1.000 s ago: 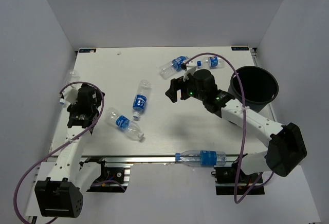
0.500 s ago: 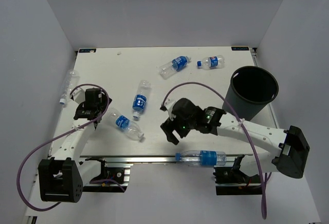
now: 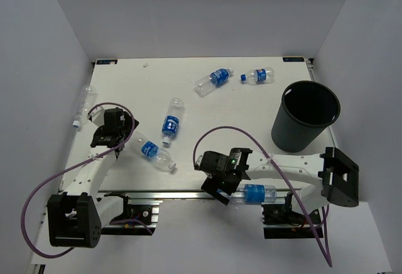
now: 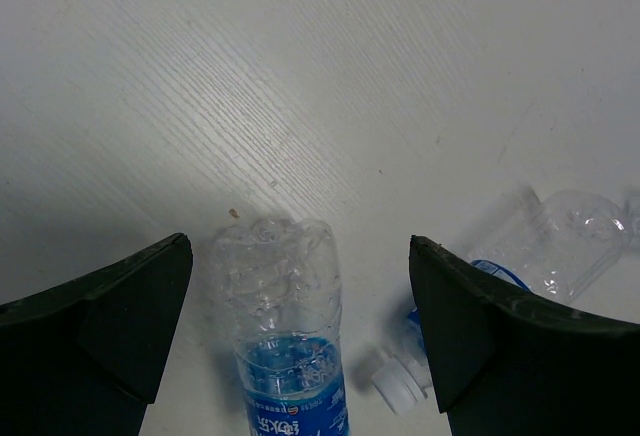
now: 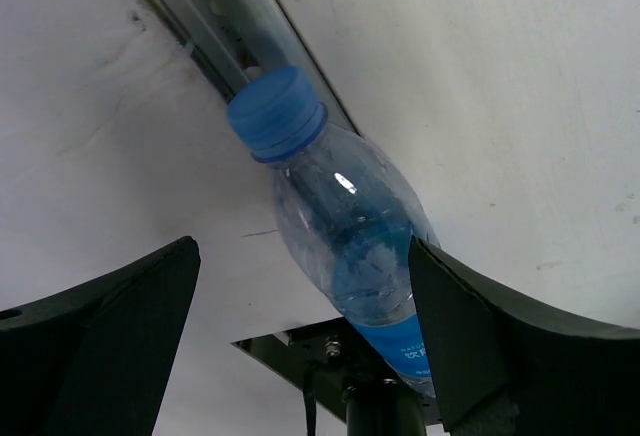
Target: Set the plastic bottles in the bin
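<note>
Desk: the white desk (image 3: 251,117) carries everything; a metal rail (image 3: 157,192) runs along its near edge.
Bin: the bin (image 3: 295,134) stands upright at the right edge, well apart from every bottle; its inside is too dark to read.
Right hand: the right hand (image 3: 209,176) is spread wide and empty, straddling the capped end of the rail bottle (image 5: 350,236); whether they touch cannot be told.
Left hand: the left hand (image 3: 124,137) is released, over the crumpled near-left bottle (image 4: 285,336).
Other bottles: the middle bottle (image 3: 171,123) is partly hidden behind a finger in the left wrist view; two far bottles (image 3: 213,78) lie flat; the left-edge bottle (image 3: 83,104) is pale and hard to make out.
</note>
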`<control>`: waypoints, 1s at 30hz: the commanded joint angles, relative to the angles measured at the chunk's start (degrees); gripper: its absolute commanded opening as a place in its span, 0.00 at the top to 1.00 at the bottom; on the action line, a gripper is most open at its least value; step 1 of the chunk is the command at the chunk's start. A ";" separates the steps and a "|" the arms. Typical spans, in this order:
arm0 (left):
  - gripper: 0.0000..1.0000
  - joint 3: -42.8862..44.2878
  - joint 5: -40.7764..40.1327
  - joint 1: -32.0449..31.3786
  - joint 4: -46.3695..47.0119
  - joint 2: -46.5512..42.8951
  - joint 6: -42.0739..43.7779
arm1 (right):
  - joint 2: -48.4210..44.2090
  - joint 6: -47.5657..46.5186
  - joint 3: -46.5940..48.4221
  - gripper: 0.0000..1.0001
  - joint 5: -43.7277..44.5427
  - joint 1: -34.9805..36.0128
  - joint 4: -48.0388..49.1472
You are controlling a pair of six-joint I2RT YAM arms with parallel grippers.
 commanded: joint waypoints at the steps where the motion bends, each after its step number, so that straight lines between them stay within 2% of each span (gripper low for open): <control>1: 0.02 -0.48 1.88 -0.02 2.04 -0.37 0.89 | 1.49 1.72 -0.85 0.11 3.16 0.32 -1.15; 13: 0.02 -0.22 1.62 -0.02 1.77 -0.37 0.89 | 10.20 -0.47 -2.87 0.12 9.66 0.41 3.50; 14: 0.02 -0.22 1.62 -0.02 1.69 -0.37 0.81 | 10.55 -0.91 -2.70 0.21 11.33 0.41 3.24; 16: 0.02 -0.04 1.53 -0.02 1.69 -0.37 0.89 | 11.00 -1.09 -0.95 0.31 16.41 0.41 2.89; 17: 0.02 0.05 1.62 -0.02 1.60 -0.37 0.81 | 10.91 -1.00 0.02 0.45 17.58 0.32 3.15; 20: 0.02 0.66 0.83 -0.02 0.55 -0.71 0.81 | 7.32 -1.79 4.06 0.73 18.64 -0.03 5.52; 21: 0.02 0.58 0.66 -0.02 0.54 -0.80 0.81 | 5.04 -2.84 5.20 0.78 18.64 -0.55 6.40; 25: 0.02 0.31 0.57 0.06 1.16 -1.59 0.81 | 1.42 -5.65 11.53 0.87 18.20 -3.37 12.81; 27: 0.02 0.49 0.13 -0.02 0.90 -1.77 0.72 | 0.02 -6.36 16.10 0.89 16.80 -6.26 18.34; 29: 0.02 0.40 -0.40 -0.02 0.54 -1.86 0.63 | -1.56 -6.37 18.91 0.92 19.16 -10.72 23.43; 30: 0.02 0.31 -0.57 0.06 0.54 -2.03 0.72 | -4.27 -6.02 18.92 0.92 19.87 -12.93 30.24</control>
